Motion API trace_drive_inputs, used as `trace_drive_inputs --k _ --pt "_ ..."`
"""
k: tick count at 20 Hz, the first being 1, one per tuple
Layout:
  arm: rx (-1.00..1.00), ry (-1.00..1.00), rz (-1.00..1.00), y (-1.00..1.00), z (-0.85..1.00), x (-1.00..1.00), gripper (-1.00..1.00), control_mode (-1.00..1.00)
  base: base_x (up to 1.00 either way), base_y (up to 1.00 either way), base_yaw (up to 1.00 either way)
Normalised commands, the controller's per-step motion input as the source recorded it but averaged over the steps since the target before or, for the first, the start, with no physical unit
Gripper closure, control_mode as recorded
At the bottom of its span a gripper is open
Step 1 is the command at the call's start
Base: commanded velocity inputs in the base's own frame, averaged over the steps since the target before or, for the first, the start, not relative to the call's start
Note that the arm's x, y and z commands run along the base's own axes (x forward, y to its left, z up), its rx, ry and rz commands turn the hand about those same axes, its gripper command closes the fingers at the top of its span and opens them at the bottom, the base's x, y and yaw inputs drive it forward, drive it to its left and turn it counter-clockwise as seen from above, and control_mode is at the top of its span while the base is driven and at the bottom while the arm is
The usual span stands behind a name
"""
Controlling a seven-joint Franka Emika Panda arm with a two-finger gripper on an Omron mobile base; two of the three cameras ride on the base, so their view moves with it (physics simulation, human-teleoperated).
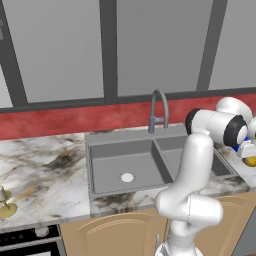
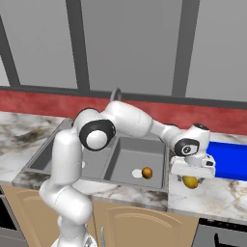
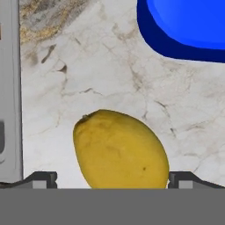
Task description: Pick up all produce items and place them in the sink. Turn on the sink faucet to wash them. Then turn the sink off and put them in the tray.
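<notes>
Gripper (image 3: 112, 178): mine, spread wide, poised directly over the lemon with one fingertip (image 3: 41, 178) on each side of it; the tips stand apart from the fruit, nothing pinched. From the right base camera the hand hangs above the counter just right of the sink.

Lemon (image 3: 121, 149): oval, yellow, lying on the marble counter (image 3: 96, 74) between the sink's edge and the tray. The right base camera shows it as a yellow shape (image 2: 191, 182) under my hand; the left base camera catches a sliver of it (image 1: 250, 161) at the right edge.

Orange (image 2: 147, 172): round, resting in the right basin of the sink (image 2: 116, 164), just beside the pale drain.

Sink: grey, double basin, set into the counter; the left basin (image 1: 125, 165) holds only its drain.

Faucet (image 1: 158, 107): slim grey gooseneck behind the divider between the basins; I see no water running.

Tray (image 2: 231, 157): bright blue, flat, on the counter right of the lemon, its corner (image 3: 184, 30) near the fruit without touching it.
</notes>
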Motion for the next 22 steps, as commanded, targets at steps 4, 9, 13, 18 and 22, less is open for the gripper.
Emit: trace_drive_inputs --k 4,9,13,18,22 --pt "0.00 0.00 0.04 -0.01 -0.08 0.08 -1.00 -1.00 0.00 0.00 0.00" --pt "0.00 0.00 0.06 -0.07 -0.09 0.19 -1.00 -1.00 0.00 0.00 0.00" --pt "0.00 0.01 0.07 -0.04 -0.23 0.04 1.00 -1.00 0.00 0.00 0.00" --pt "0.00 0.00 0.05 0.00 -0.10 -0.01 1.00 -1.00 0.00 0.00 0.00" --pt "0.00 0.00 0.08 0.28 0.16 -0.13 1.00 -1.00 0.00 0.00 0.00"
